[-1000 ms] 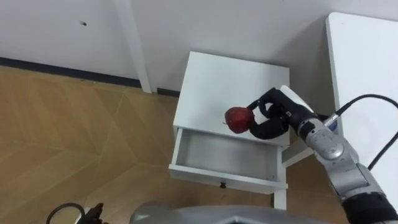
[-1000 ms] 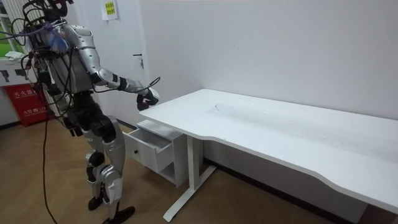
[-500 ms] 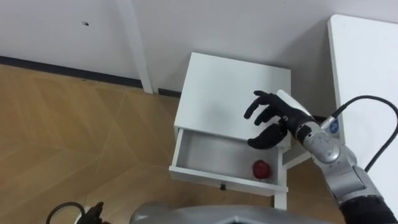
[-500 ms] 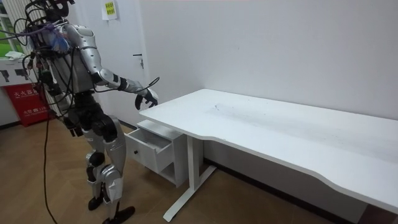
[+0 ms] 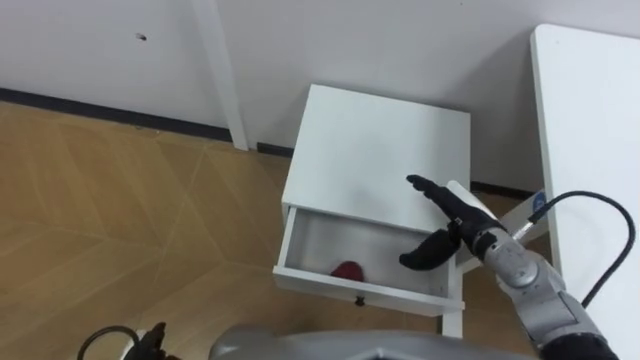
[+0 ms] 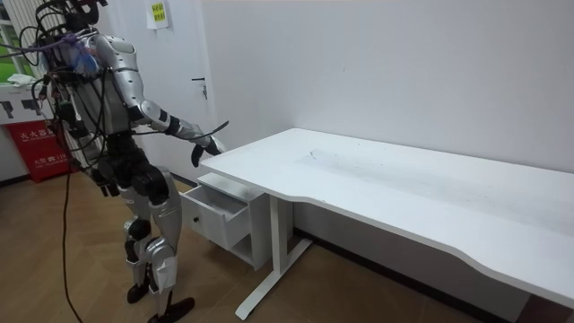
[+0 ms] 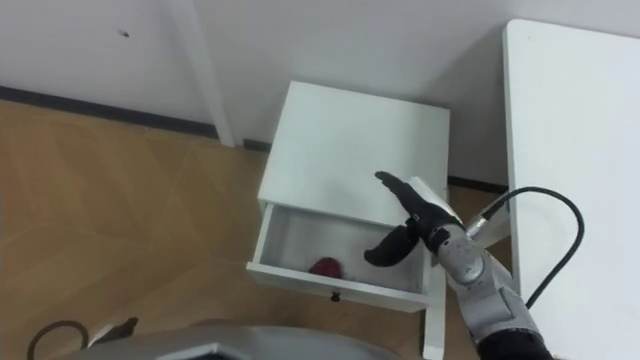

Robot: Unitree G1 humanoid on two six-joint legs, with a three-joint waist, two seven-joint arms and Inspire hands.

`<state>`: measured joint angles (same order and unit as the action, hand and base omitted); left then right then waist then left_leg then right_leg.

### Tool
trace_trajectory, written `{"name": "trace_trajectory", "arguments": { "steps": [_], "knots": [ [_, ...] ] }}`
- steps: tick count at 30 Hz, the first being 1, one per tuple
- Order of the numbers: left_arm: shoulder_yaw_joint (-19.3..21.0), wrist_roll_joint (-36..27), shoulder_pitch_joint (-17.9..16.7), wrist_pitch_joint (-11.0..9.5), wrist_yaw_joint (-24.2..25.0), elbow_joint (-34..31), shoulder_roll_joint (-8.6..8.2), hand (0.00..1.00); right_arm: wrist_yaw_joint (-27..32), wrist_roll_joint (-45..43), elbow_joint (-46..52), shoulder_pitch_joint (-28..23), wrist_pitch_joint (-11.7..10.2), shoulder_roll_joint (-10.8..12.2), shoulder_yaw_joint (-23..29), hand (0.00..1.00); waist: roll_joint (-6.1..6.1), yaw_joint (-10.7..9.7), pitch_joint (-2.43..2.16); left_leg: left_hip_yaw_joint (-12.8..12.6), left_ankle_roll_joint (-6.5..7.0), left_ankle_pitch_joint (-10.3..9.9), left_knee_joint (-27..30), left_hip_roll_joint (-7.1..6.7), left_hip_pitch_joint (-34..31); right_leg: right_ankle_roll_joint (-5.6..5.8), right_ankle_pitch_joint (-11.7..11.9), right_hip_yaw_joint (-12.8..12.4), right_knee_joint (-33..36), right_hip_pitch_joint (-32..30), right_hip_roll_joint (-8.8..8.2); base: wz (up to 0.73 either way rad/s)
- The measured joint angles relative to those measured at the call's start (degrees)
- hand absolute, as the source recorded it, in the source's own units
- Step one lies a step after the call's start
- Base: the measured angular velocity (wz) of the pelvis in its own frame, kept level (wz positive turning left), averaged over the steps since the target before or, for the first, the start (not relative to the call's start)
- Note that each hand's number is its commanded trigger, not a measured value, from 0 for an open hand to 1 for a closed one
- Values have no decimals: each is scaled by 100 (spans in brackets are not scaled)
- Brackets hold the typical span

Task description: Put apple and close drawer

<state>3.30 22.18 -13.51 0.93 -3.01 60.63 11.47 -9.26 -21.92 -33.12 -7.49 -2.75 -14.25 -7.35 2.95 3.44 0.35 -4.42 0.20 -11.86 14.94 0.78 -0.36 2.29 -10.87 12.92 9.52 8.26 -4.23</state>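
Now apple lies inside open drawer; right robot hand above it, fingers spread, empty. Next: push drawer front shut.

No writing can be read anywhere. In the room view, a small yellow-green notice is stuck high on the far wall at the left, its print too small to make out. Low at the far left, a red box carries white characters, equally illegible.
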Motion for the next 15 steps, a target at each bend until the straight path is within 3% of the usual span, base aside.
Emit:
{"name": "trace_trajectory", "arguments": {
  "steps": [8, 10, 15],
  "knots": [
    [104, -5, -109, -7, -145, 164, -102, 0, 615, 636, -2146, -28, -200, 104, 229, 0, 20, -22, -20, -3, 18, 10, -31, -57, 17, 6, -3, 17, -77, 42, -42, 0],
    [132, 4, -106, 16, -152, 248, -113, 0, 705, 641, -2617, 20, -362, 240, 351, 0, 25, -45, -35, 56, 28, 4, -18, -72, 44, 9, -4, 78, -89, 117, -51, 16],
    [370, 111, -160, 180, -151, 253, -189, 0, 924, 542, -3383, 69, -339, 291, 442, 0, -7, -54, -48, 160, 54, -13, -20, -133, 179, 49, -29, 155, -89, 270, -94, 13]
  ]
}}
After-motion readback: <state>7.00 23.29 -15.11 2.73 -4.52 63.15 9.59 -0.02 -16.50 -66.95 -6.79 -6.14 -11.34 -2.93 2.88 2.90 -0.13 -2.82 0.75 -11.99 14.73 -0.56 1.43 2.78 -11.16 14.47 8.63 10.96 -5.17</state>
